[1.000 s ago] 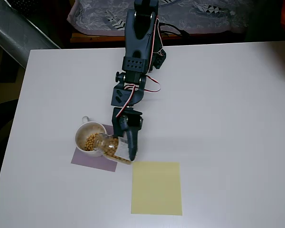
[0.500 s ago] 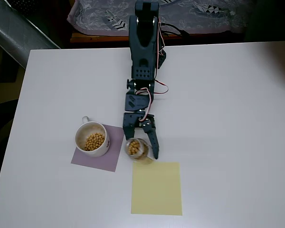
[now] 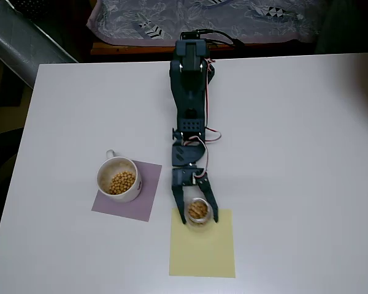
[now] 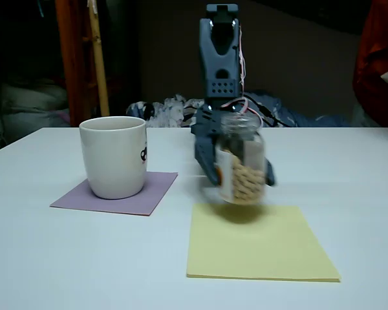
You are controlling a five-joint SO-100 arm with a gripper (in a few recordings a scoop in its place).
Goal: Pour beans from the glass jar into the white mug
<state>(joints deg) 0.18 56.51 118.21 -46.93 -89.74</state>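
Observation:
The white mug [image 3: 118,179] [image 4: 114,157] stands upright on a purple mat [image 3: 126,197] at the left, with tan beans [image 3: 122,182] inside it in the overhead view. My gripper [image 3: 198,211] [image 4: 240,174] is shut on the glass jar [image 3: 198,211] [image 4: 243,160], which is upright, partly filled with beans [image 4: 247,182], and held just above the top edge of a yellow sheet [image 3: 202,242] [image 4: 258,242]. The jar is to the right of the mug, clear of it.
The dark arm [image 3: 190,104] reaches in from the table's far edge. A patterned cloth [image 3: 190,18] lies behind the table [image 3: 306,153]. A grey tube [image 3: 18,40] sits off the far left corner.
A second ago the jar was tipped over the mug with beans at its mouth. It has since been turned upright and carried right, away from the mug, to over the yellow sheet.

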